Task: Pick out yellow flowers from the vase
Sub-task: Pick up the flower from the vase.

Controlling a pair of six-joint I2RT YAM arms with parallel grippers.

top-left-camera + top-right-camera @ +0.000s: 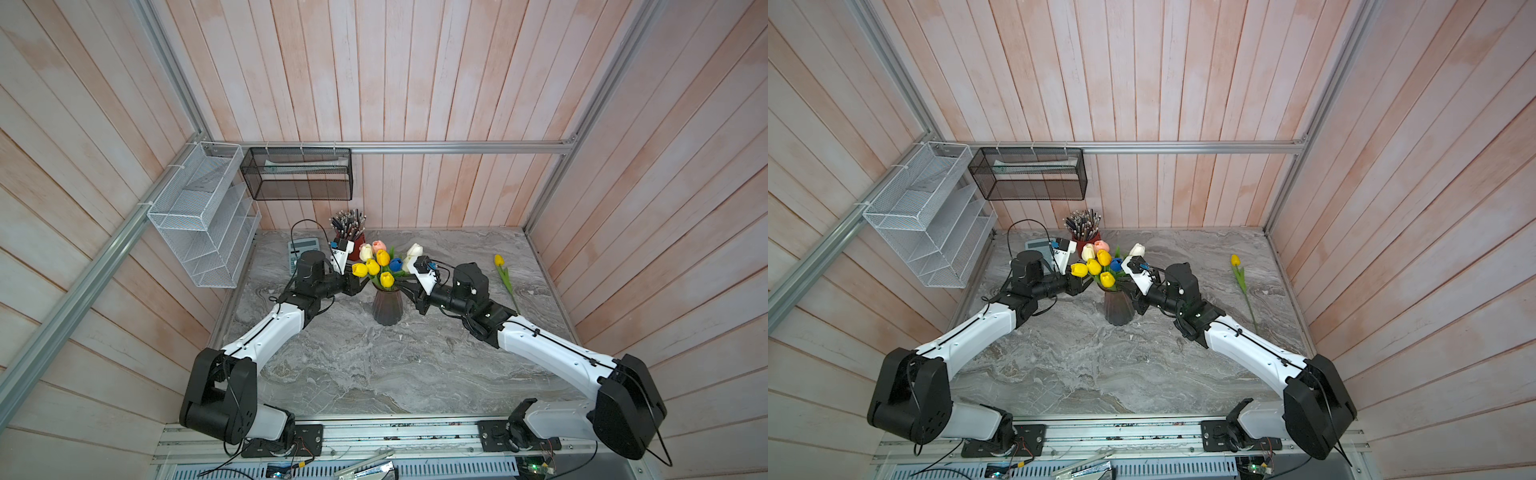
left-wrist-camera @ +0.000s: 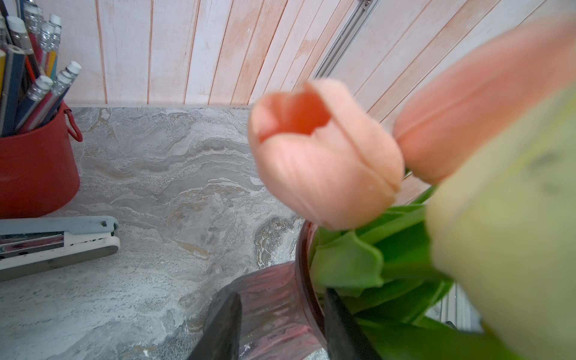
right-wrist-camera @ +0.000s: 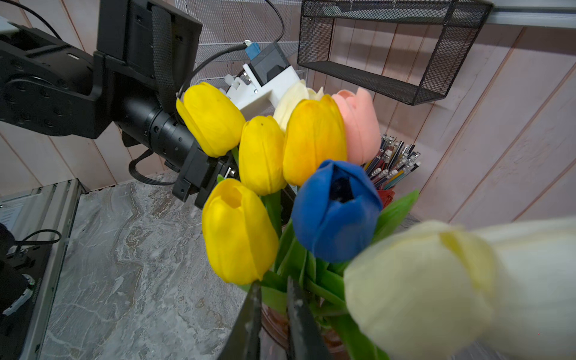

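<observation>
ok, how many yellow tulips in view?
5. Four in the vase: front tulip, two left tulips, orange-tinted tulip behind. Fifth tulip lies on the table, right side. None looks hidden.

A red pencil cup point(image 2: 37, 171), a calculator point(image 1: 298, 248) and a stapler point(image 2: 56, 240) sit at the back of a grey marble tabletop point(image 1: 374, 374). A white wire rack point(image 1: 203, 220) and a black mesh basket point(image 1: 299, 174) hang above.

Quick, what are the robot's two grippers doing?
Left gripper: part open by the vase rim.
Right gripper: part shut by a yellow flower.
</observation>
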